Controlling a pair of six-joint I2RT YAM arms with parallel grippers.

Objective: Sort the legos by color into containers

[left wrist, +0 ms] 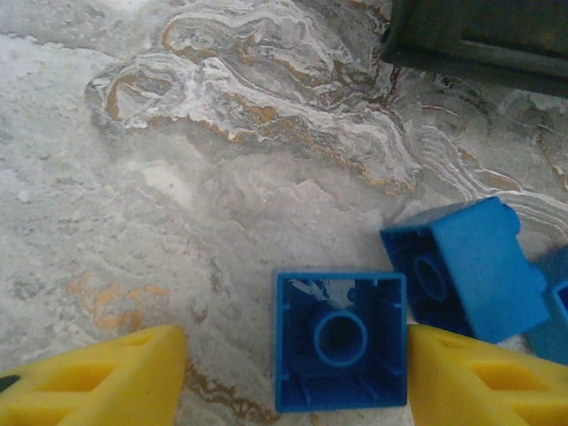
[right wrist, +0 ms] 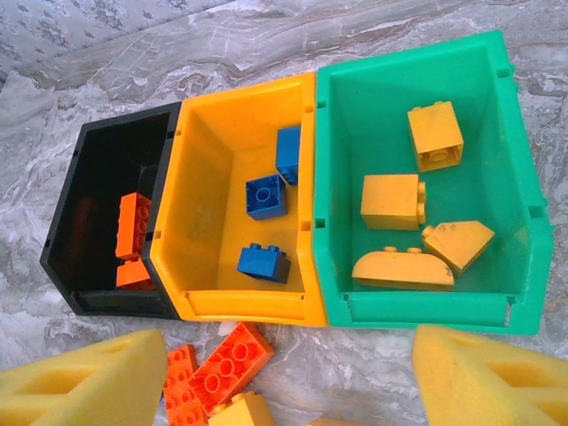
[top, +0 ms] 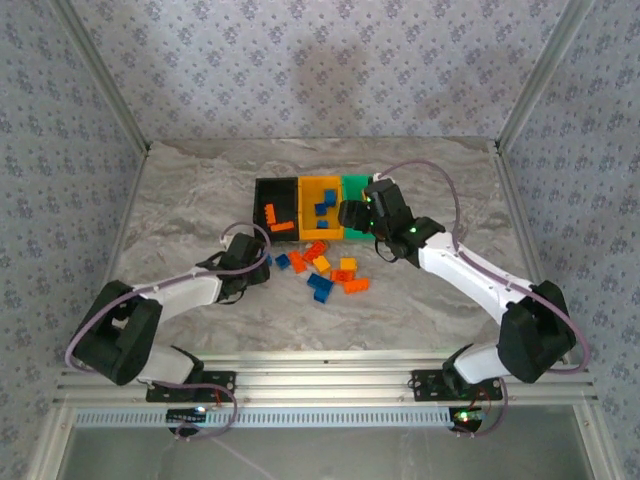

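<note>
An upside-down blue lego lies on the marble between the yellow fingers of my left gripper. The right finger touches its side; the left finger stands apart from it, so the jaws are open. Another blue lego lies just beyond. My right gripper hovers open and empty over the front of the containers: the black bin holds red-orange legos, the yellow-orange bin blue ones, the green bin yellow ones.
Loose legos in red-orange, yellow and blue are scattered on the table in front of the bins, between the two arms. Red-orange bricks lie well below and to the side of my right gripper. A corner of the black bin shows beyond my left gripper.
</note>
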